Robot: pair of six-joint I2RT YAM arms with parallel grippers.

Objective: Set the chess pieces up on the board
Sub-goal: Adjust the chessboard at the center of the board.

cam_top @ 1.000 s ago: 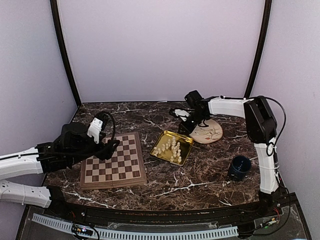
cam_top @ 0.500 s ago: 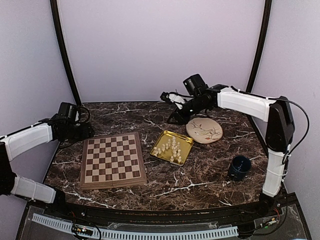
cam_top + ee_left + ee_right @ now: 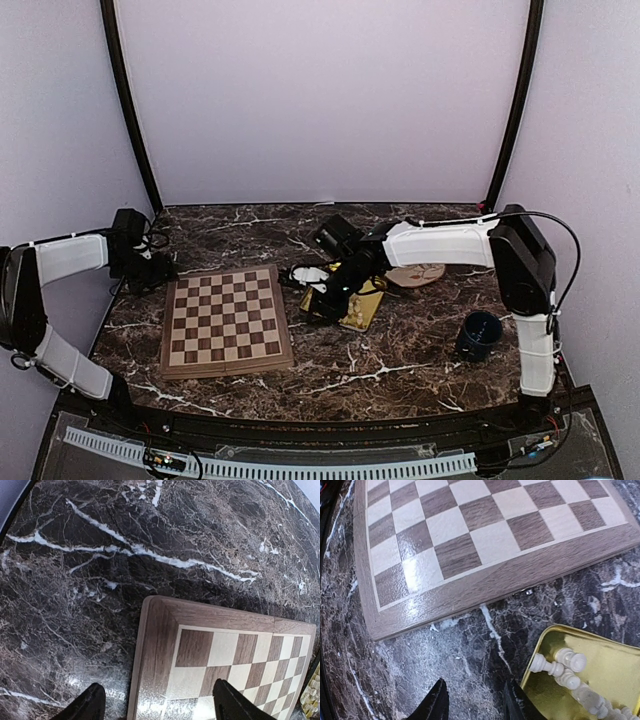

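Observation:
The wooden checked board (image 3: 226,320) lies at the left of the table with nothing on it. The cream-white chess pieces (image 3: 565,667) lie in a heap in the gold tray (image 3: 605,680), to the right of the board. My right gripper (image 3: 475,706) is open and empty. It hangs low over the marble between the board's right edge (image 3: 485,582) and the tray's left corner. In the top view the right arm (image 3: 345,275) hides part of the tray (image 3: 368,302). My left gripper (image 3: 160,706) is open and empty above the board's far-left corner (image 3: 165,630).
A dark blue cup (image 3: 478,335) stands at the right front. A beige round plate (image 3: 425,272) lies behind the tray, partly hidden by the right arm. Purple walls close in the left, back and right of the table.
The right arm swung from the back, above the plate, down and left to the gap between tray and board. The left arm pulled back off the board to its far-left corner.

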